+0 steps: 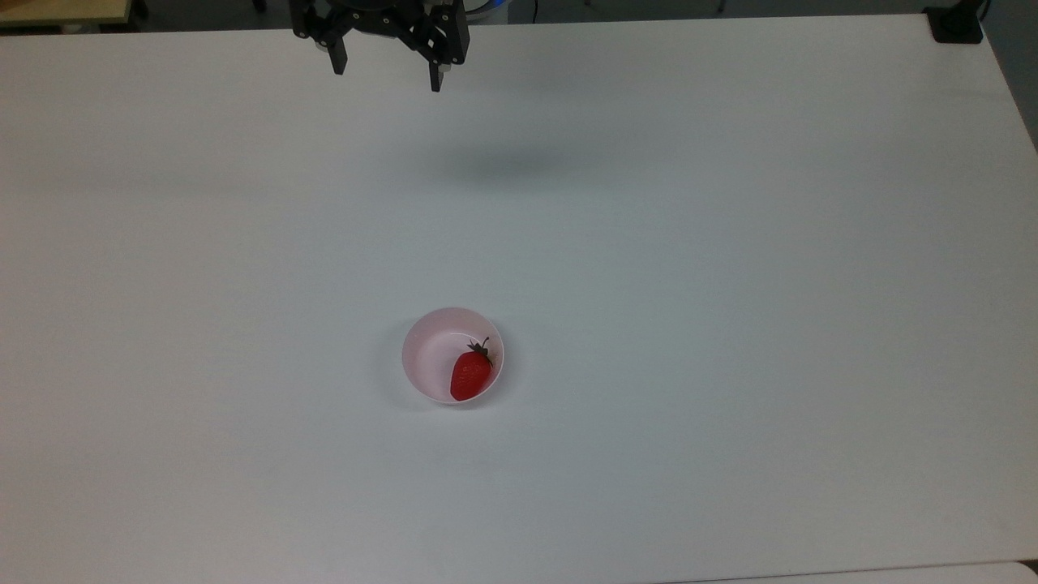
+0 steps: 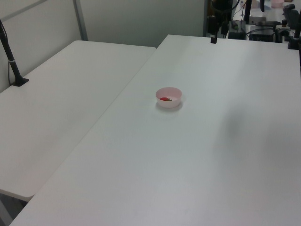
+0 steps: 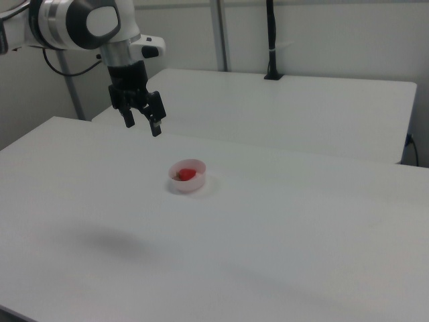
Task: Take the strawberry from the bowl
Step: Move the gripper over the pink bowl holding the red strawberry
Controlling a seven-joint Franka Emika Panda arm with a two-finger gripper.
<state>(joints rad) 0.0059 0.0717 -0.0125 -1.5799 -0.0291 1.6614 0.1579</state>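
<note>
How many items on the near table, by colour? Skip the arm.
Red: 1, the strawberry
Pale pink: 1, the bowl holding it
Total: 2

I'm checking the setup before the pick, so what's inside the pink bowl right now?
One strawberry lies in the bowl, against the wall on the top view's right, leafy cap toward the top. The rest of the floor looks bare. What's beneath the berry is covered.
</note>
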